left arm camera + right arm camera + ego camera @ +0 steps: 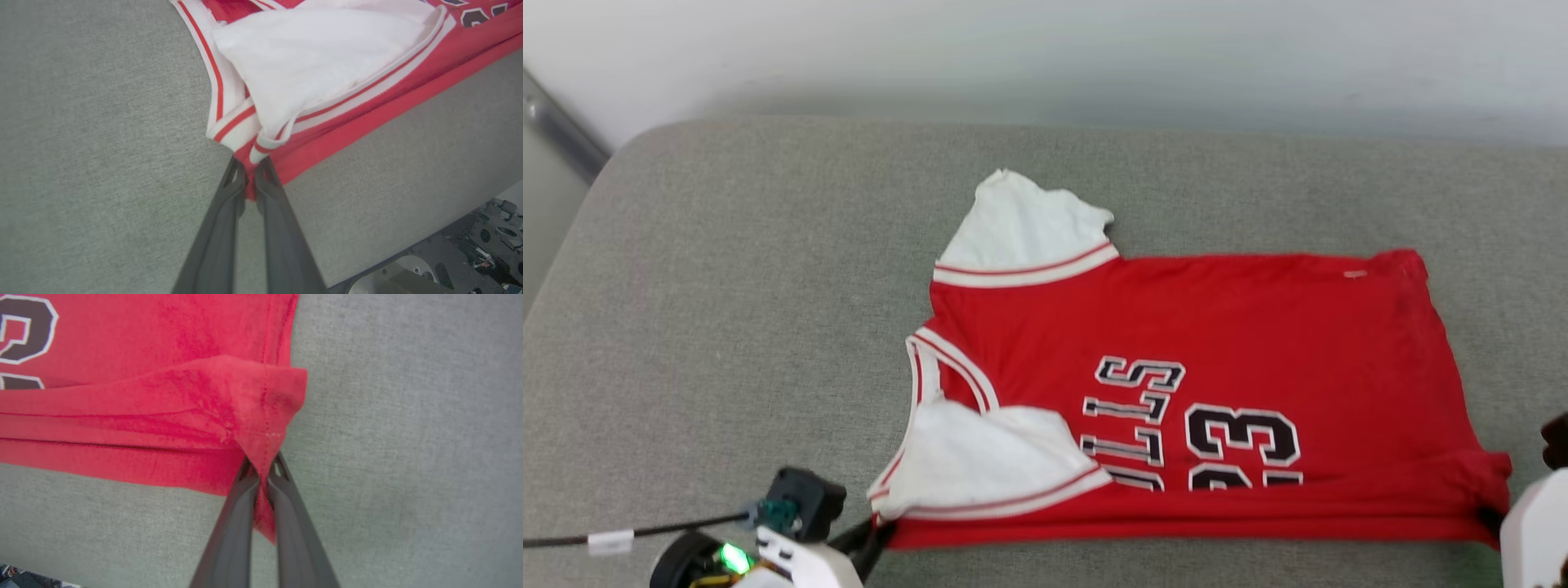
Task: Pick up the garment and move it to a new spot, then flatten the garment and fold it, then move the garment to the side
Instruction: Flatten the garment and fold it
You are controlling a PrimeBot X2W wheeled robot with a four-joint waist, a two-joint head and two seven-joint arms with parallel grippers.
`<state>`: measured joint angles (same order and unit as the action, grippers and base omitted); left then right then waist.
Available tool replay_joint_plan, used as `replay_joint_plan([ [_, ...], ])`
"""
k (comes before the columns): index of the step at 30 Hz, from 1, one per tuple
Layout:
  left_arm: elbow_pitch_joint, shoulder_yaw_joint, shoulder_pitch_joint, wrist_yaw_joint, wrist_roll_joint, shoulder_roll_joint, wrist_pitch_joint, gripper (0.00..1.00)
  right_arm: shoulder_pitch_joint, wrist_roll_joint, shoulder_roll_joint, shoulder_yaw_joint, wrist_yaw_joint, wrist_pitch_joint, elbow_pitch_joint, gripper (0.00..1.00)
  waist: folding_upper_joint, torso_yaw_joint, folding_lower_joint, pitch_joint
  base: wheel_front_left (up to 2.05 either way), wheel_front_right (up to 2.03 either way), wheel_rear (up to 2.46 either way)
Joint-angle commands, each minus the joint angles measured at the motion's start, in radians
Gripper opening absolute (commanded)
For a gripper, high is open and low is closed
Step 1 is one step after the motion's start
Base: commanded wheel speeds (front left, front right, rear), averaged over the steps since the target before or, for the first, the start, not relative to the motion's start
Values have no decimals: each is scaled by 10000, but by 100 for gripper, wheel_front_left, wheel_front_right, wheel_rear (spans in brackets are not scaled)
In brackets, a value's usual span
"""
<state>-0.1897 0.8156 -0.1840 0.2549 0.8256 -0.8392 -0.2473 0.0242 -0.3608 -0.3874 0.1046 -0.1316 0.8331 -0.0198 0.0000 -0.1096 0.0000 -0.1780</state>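
Item 1. The garment [1217, 343]: red jersey, lying sideways on the grey cushion [727, 286], from the centre of the head view toward 3 o'clock. Collar end points to 9 o'clock, hem to 3 o'clock. Far sleeve [1029, 224] spread flat at 11 o'clock. Near sleeve [980, 457] laid back over the chest. The number 23 [1241, 437] is cut off by the near edge, so a lengthwise fold looks begun.

Item 2. Left gripper [250, 171]: at 7 o'clock in the head view, fingers pressed together on the red corner beneath the striped trim.

Item 3. Right gripper [263, 467]: at 4 o'clock in the head view, pinching the near hem corner, the cloth peaked above its tips.

Handling note (judgement): raise both corners evenly, with light tension between the 2 grips. Carry the edge toward 12 o'clock in 1 level sweep, so the near sleeve rides inside. Lay it parallel to the far edge before letting go.
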Motion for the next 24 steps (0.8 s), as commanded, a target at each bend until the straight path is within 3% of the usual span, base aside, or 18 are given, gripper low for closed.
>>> replay_joint_plan([
  [1,-12,41,268,116,104,-149,-42,0,382,-58,-210,151,17,141,-252,0,0,75,0,166,0,0,0],
  [5,-103,147,799,146,402,-69,101,0,1132,-227,-423,406,19,563,-926,0,0,154,0,270,0,0,0],
  [13,477,465,1143,-165,569,424,349,0,1622,-535,37,463,16,989,-1000,0,0,225,0,271,0,0,0],
  [14,561,442,1131,-213,610,547,441,30,1569,-546,104,469,16,942,-902,0,0,223,0,263,0,0,0],
  [15,664,434,1100,-263,645,619,524,68,1507,-541,163,474,16,907,-802,0,0,222,0,257,0,0,0],
  [16,760,455,1047,-344,621,665,576,92,1418,-516,209,473,14,810,-727,4,0,217,0,251,0,0,0],
  [17,845,479,997,-403,589,725,631,100,1323,-475,270,510,14,697,-634,100,0,209,0,256,0,0,0],
  [24,1423,183,723,-623,359,1070,1693,100,970,-680,309,182,13,-200,-586,100,0,189,0,637,0,0,0],
])
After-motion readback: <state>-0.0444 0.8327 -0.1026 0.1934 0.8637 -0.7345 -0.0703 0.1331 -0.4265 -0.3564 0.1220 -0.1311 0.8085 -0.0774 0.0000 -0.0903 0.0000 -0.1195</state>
